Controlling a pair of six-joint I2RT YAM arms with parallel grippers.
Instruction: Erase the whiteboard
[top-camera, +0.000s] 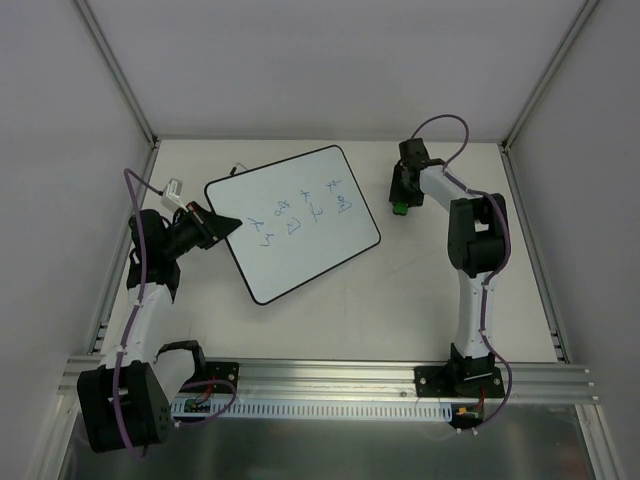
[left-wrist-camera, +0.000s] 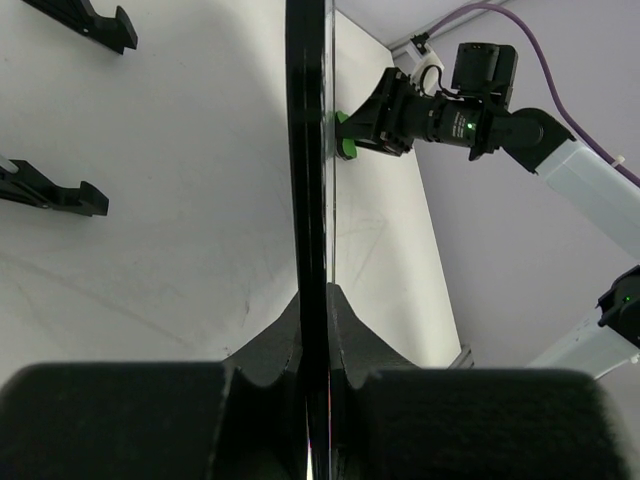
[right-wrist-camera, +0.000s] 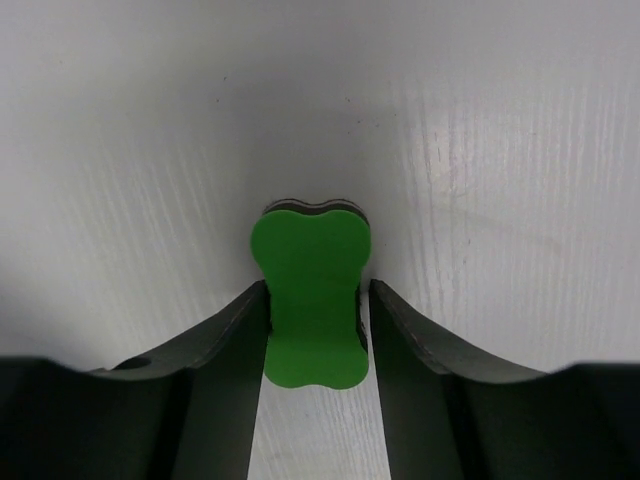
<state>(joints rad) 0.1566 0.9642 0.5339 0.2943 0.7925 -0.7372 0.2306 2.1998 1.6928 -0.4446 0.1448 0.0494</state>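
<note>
1. Whiteboard (top-camera: 290, 222), bearing blue handwriting, is held skewed above the counter (top-camera: 400, 300), centre-left of the overhead frame.
2. Left end effector (top-camera: 232, 226) is clamped on its left rim.
3. Right end effector (right-wrist-camera: 318, 310), upper right, brackets the green eraser (right-wrist-camera: 308, 260); firm grip unclear.

Noted green eraser (right-wrist-camera: 308, 300), bone-shaped, dark backing layer showing at its far edge, flat on white table (right-wrist-camera: 500, 150). Found set between the two dark fingers (right-wrist-camera: 225, 350) of right gripper (right-wrist-camera: 318, 286), narrow waist level with fingertips. Could not resolve firm contact versus sliver of gap on right.
</note>
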